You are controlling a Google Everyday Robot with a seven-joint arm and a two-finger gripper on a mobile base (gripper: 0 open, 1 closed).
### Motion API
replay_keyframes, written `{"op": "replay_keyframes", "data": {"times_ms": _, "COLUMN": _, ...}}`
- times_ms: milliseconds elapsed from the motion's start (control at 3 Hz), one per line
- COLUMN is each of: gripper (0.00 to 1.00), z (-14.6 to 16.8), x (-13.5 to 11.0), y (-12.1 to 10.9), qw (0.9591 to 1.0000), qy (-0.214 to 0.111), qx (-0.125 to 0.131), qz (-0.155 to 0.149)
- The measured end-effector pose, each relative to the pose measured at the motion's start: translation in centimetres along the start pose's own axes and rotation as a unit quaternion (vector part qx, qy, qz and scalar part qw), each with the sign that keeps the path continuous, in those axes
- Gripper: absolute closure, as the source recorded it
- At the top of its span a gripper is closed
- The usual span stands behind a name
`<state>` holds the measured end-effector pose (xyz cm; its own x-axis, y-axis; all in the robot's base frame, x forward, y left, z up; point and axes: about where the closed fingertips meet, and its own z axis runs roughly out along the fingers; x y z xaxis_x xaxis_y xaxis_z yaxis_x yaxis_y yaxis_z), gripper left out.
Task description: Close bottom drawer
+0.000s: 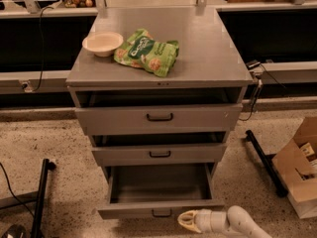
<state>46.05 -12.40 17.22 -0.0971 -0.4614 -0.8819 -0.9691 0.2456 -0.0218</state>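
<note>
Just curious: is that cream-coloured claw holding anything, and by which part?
Nothing: the cream gripper hovers beside the open grey metal bottom drawer, right of its black handle.

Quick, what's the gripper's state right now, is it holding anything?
Gripper: low, just in front of the open bottom drawer, right of its middle; closed.

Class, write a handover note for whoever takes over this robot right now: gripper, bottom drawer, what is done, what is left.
Gripper: low near the floor, just in front of the bottom drawer, right of its handle; contact with the front panel not clear.
Bottom drawer: pulled well out of the cabinet.
Done: gripper is at the drawer front.
Left: push the drawer fully in.
</note>
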Motion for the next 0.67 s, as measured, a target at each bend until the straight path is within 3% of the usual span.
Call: {"op": "replay_keyframes", "data": {"times_ms": 667, "gripper": 1.0, "z": 2.9, "x": 5.7, "y": -3.2, "qw": 0.9996, "qy": -0.019, "qx": 0.016, "qz": 0.011}}
